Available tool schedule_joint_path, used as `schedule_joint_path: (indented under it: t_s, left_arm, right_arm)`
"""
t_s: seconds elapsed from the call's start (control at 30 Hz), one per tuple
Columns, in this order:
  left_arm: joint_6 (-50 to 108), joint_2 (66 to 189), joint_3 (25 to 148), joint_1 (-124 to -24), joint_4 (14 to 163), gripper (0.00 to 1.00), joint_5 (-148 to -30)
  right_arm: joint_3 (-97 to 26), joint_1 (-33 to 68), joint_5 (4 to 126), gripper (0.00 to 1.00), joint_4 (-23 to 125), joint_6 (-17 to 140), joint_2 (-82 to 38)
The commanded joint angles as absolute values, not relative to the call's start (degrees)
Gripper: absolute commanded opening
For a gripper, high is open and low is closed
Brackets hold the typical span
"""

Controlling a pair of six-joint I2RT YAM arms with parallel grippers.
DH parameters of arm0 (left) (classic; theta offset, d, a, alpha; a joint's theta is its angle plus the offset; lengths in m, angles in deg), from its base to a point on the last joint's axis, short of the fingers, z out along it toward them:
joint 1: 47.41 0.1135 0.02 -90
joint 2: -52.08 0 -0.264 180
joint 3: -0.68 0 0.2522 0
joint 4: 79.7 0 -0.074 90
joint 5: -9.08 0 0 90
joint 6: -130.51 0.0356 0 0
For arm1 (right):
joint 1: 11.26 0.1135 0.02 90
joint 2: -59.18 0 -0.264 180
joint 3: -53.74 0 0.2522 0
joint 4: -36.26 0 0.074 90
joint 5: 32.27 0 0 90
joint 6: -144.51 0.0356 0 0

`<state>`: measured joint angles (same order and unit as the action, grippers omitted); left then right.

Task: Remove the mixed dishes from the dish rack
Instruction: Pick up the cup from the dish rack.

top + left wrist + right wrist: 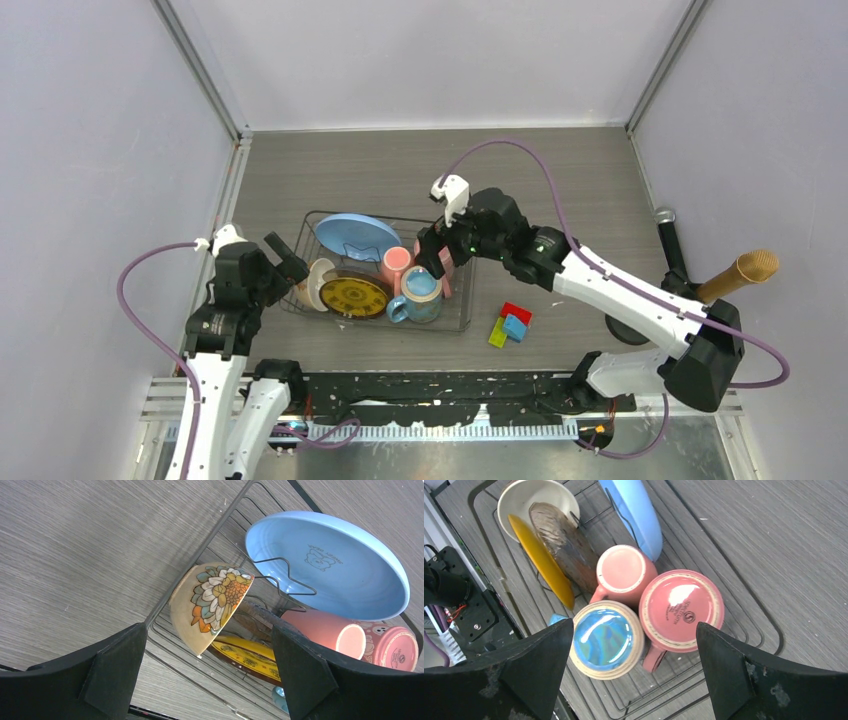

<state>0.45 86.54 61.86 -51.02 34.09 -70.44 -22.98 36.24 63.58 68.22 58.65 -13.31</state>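
Note:
The dish rack [465, 300] holds all the dishes. The light blue plate [357, 235] leans at the back. The cream bowl [318, 283] and the yellow plate [354, 297] stand on edge at the left. The salmon mug [396, 262] and the blue mug [418, 293] sit in the middle. My left gripper [285, 258] is open beside the rack's left end, with the flower-painted bowl [210, 605] just ahead. My right gripper [437, 255] is open above the upturned blue mug [606, 640] and speckled pink mug [681, 610].
Red, blue and green blocks [512, 325] lie just right of the rack. A black stand with a tan cone [740, 272] and a dark rod [668, 240] stand at the far right. Grey walls close in the table on three sides.

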Motion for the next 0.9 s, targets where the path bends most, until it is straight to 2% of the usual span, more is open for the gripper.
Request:
schedule_joint_path:
  t_s: [0.0,0.3,0.57,0.87]
  left_arm:
    - [0.78,85.54,61.92,-50.77,35.80,0.99,-71.59]
    - [1.04,85.90,61.72,-50.80,36.41,0.99,-72.12]
    - [1.13,87.21,61.19,-50.75,37.58,0.99,-73.32]
    - [1.22,87.11,60.94,-50.75,37.97,0.99,-73.53]
  right_arm:
    - [-27.51,41.16,56.33,1.00,71.27,60.92,-13.42]
    - [-25.79,49.89,42.97,1.00,78.61,70.97,-14.93]
    - [-19.99,54.03,44.03,1.00,71.10,69.43,-15.94]
    - [-15.39,54.13,42.88,1.00,63.79,67.91,-17.52]
